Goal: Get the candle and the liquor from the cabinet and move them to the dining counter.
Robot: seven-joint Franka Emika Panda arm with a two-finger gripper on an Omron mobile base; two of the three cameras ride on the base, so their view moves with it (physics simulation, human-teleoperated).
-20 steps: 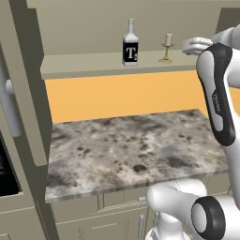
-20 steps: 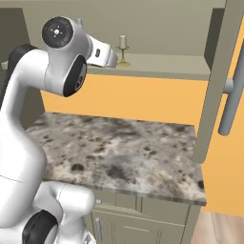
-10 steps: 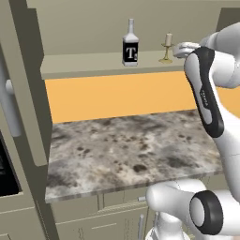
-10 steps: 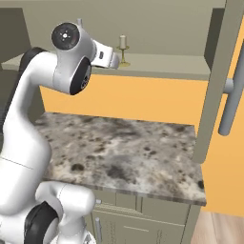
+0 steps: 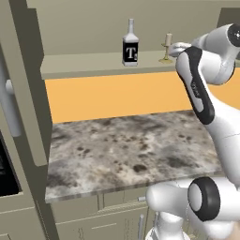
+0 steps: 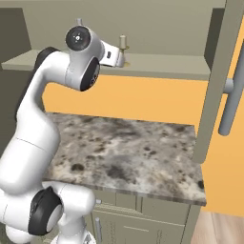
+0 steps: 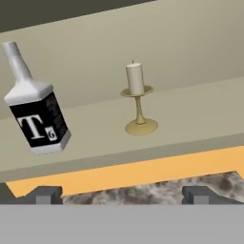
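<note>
Hand view: the candle (image 7: pixel 137 98) stands upright on the cabinet (image 7: pixel 190 119) shelf, just above and slightly right of frame centre, its long axis running nearly straight up the picture. The gripper (image 7: pixel 123 194) sits at the bottom edge with its 2 dark tips far apart, so the jaws are wide and hold nothing. The candle lies ahead of the jaws, about midway between the tips, and well apart from them; the coming move looks like a straight advance toward the candlestick stem, with the jaws closing across that upright axis. The liquor (image 7: pixel 35 107) is at left of frame, leaning in the picture because the hand is rolled, also on the shelf and clear of the candle. Left base view: liquor (image 5: pixel 130 44) upper centre, candle (image 5: pixel 166 48) to its right, the white hand just beside the candle at upper right; both stand upright there, which the hand view disguises. Right base view: the candle (image 6: pixel 123 45) shows at upper centre just past the hand, above the marble counter (image 6: pixel 128 152); the bottle is probably behind the arm's elbow, though only a small pale tip can be made out. The hand view gives the lateral alignment; the base views give the remaining reach and the open cabinet door (image 6: pixel 220 81) at right of frame.
</note>
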